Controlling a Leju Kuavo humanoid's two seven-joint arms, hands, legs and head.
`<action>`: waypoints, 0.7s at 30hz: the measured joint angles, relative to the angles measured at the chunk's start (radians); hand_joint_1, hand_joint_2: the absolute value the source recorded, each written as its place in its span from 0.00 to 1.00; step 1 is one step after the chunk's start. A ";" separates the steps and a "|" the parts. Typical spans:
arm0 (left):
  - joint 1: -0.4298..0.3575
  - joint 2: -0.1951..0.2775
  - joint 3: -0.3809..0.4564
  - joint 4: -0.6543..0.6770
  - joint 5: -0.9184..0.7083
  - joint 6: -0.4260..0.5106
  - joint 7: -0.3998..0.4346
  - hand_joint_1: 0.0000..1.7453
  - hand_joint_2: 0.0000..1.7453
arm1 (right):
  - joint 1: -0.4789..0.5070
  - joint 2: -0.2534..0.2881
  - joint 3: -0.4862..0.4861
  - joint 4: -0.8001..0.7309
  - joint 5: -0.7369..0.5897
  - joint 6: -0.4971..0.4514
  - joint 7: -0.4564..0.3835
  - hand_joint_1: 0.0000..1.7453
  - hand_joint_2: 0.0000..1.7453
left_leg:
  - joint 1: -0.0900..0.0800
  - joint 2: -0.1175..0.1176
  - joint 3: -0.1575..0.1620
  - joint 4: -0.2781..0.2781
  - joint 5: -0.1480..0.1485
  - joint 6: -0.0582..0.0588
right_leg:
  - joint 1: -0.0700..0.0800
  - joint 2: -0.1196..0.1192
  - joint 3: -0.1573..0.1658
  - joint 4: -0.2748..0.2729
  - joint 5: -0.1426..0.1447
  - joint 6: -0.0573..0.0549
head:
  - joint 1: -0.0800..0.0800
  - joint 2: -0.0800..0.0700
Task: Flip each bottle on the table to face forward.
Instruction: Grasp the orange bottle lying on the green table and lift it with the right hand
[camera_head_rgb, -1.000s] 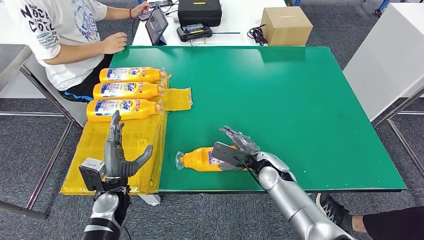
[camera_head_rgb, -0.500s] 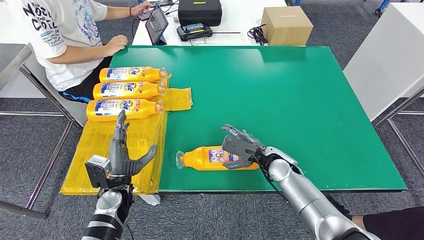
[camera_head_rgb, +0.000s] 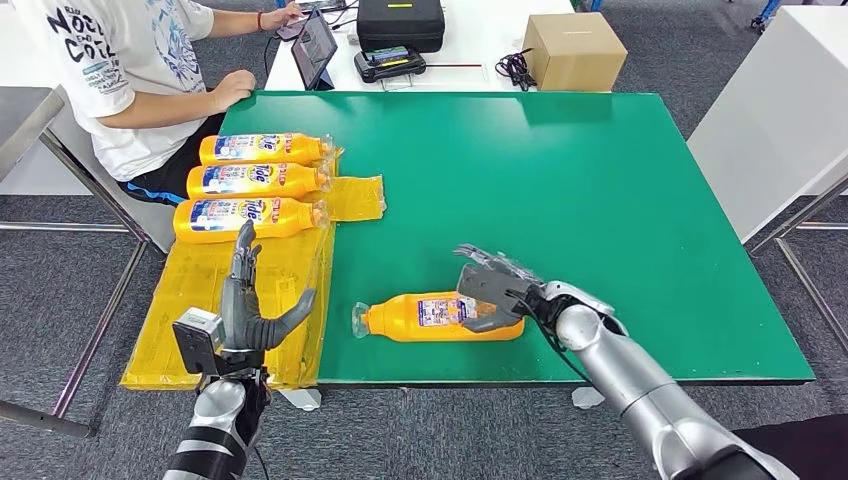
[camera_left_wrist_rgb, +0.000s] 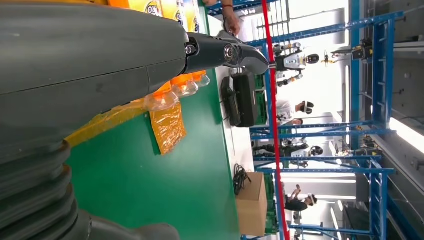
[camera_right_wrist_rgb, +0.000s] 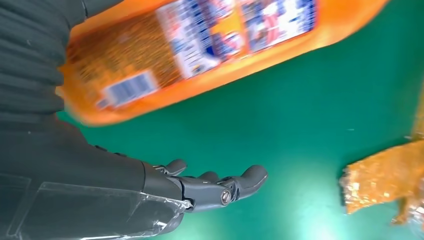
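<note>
My right robot hand (camera_head_rgb: 492, 288) hovers open, fingers spread, at the base end of the orange bottle (camera_head_rgb: 430, 317), which lies on its side near the front edge of the green table (camera_head_rgb: 600, 200); whether they touch, I cannot tell. My left robot hand (camera_head_rgb: 250, 305), open, is raised over the yellow wrap (camera_head_rgb: 270, 275). Three bottles (camera_head_rgb: 255, 181) lie together on the table's left part.

Green-topped bench (camera_head_rgb: 600, 180) on grey carpet floor (camera_head_rgb: 60, 290); white desk (camera_head_rgb: 480, 40) behind it with cardboard box (camera_head_rgb: 575, 50); white cabinet (camera_head_rgb: 780, 110) at right.
</note>
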 joint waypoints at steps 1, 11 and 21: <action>-0.001 0.000 0.000 0.002 0.002 -0.002 0.001 0.00 1.00 | -0.011 -0.013 0.010 -0.004 -0.002 0.010 0.005 0.00 1.00 | -0.001 0.000 0.000 0.000 0.000 0.000 | -0.001 0.000 0.000 0.000 0.000 0.000 | 0.000 0.000; -0.015 -0.001 -0.019 0.027 0.025 -0.019 0.003 0.00 1.00 | -0.217 -0.093 0.184 -0.046 -0.103 0.131 0.108 0.00 1.00 | -0.001 0.001 0.000 0.000 0.000 0.000 | -0.001 0.000 0.000 0.000 0.001 0.001 | 0.000 0.000; -0.019 -0.001 -0.023 0.032 0.028 -0.023 0.003 0.00 1.00 | -0.272 -0.105 0.269 -0.055 -0.123 0.127 0.118 0.00 1.00 | -0.001 0.000 0.000 0.000 0.000 0.000 | -0.001 0.000 0.000 0.000 0.001 0.001 | 0.000 0.000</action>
